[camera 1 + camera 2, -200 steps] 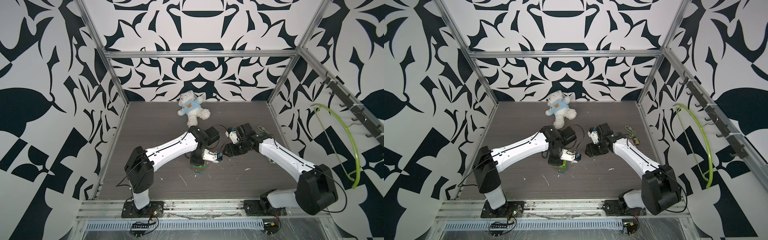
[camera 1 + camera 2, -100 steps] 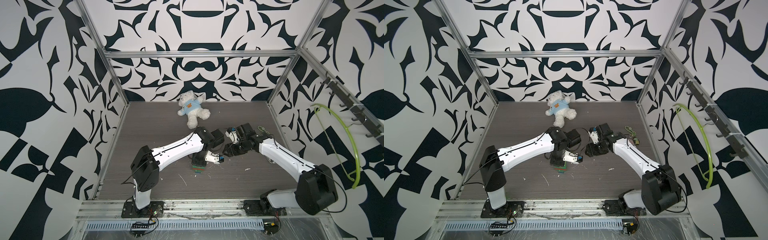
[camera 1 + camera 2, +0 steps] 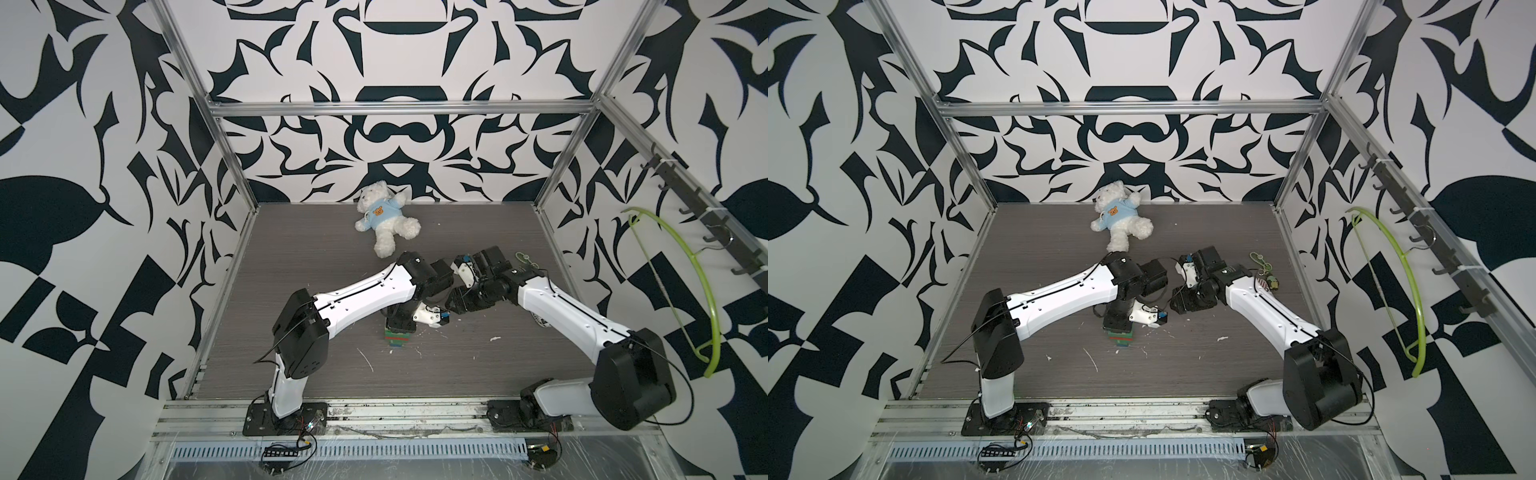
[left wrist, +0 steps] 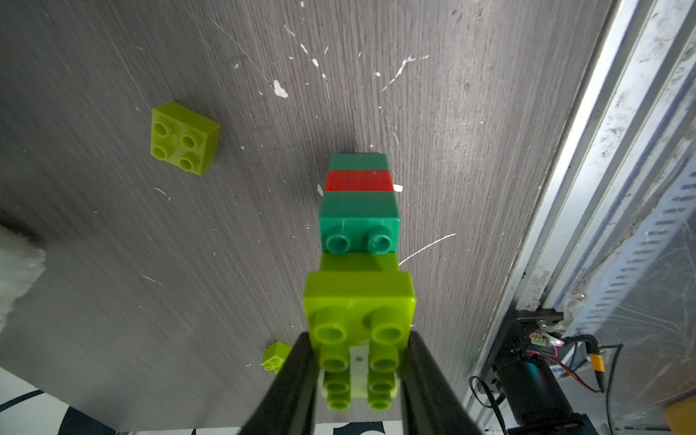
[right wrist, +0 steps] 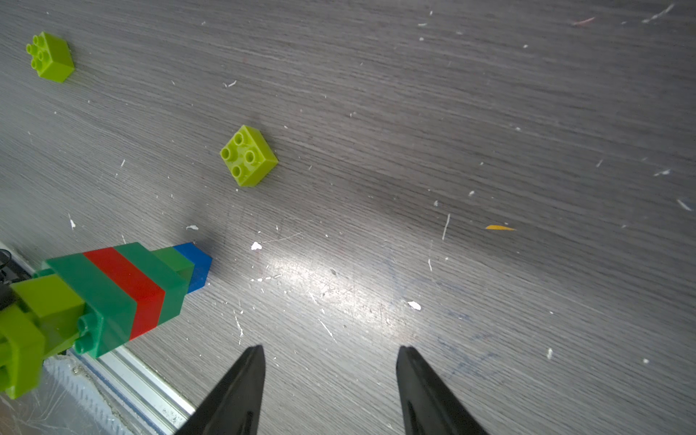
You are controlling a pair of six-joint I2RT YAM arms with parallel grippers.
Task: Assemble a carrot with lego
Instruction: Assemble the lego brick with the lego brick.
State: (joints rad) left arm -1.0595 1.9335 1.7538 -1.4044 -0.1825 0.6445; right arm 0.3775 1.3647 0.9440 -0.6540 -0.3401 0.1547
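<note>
The left gripper (image 4: 359,339) is clamped on the lime-green top brick (image 4: 359,297) of the carrot (image 4: 359,211). The carrot is banded dark green, red and dark green, and its blue tip (image 5: 196,265) rests on the grey table (image 5: 452,150). The right gripper (image 5: 330,348) hangs beside it, jaws parted and empty. A loose lime-green brick (image 5: 248,155) lies nearby.

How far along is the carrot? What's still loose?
Done: the carrot is stacked from blue tip through dark green and red bands to a started lime top. In hand: the left hand is shut on that lime top; the right hand is open and empty. Left: two loose lime bricks to add.
</note>
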